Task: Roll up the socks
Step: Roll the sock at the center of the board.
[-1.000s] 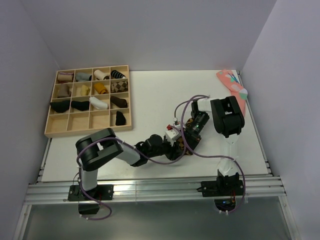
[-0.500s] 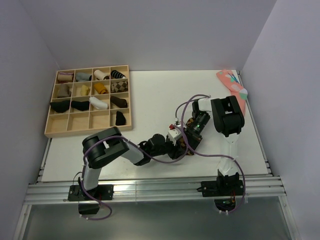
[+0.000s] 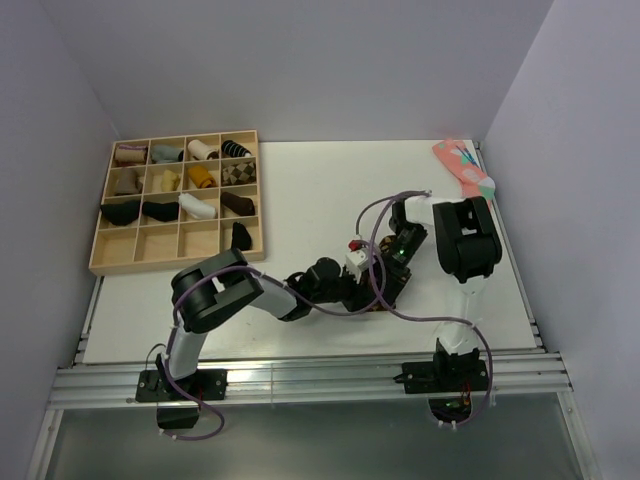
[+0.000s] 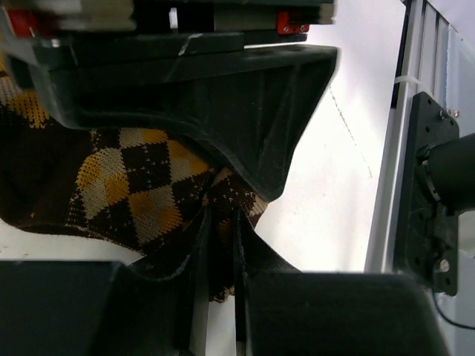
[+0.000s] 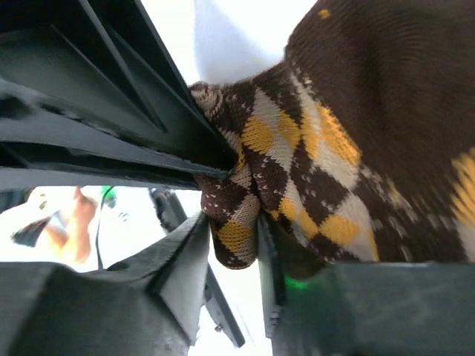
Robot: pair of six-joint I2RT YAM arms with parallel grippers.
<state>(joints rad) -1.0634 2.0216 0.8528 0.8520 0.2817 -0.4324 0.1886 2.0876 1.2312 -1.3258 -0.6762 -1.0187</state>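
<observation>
The socks (image 4: 133, 185) are dark brown knit with orange-tan argyle diamonds, bunched on the white table under both grippers. From above only a scrap of the socks (image 3: 388, 298) shows between the arms. My left gripper (image 4: 221, 216) has its jaws nearly together, with a thin fold of the fabric pinched between them. In the top view the left gripper (image 3: 362, 292) reaches in from the left. My right gripper (image 5: 232, 224) holds a thicker rolled fold of the socks (image 5: 297, 170) that fills the gap between its fingers. From above, the right gripper (image 3: 388, 268) sits just behind the left one.
A wooden compartment tray (image 3: 178, 263) with several rolled socks stands at the back left. A pink sock with teal patches (image 3: 462, 165) lies at the far right corner. Purple cables (image 3: 372, 215) loop over the grippers. Metal rails (image 3: 300, 380) run along the near edge.
The left gripper has pushed right and closed on a fold of the socks. The right arm has shifted slightly right and its jaws have widened a little around the fold.
</observation>
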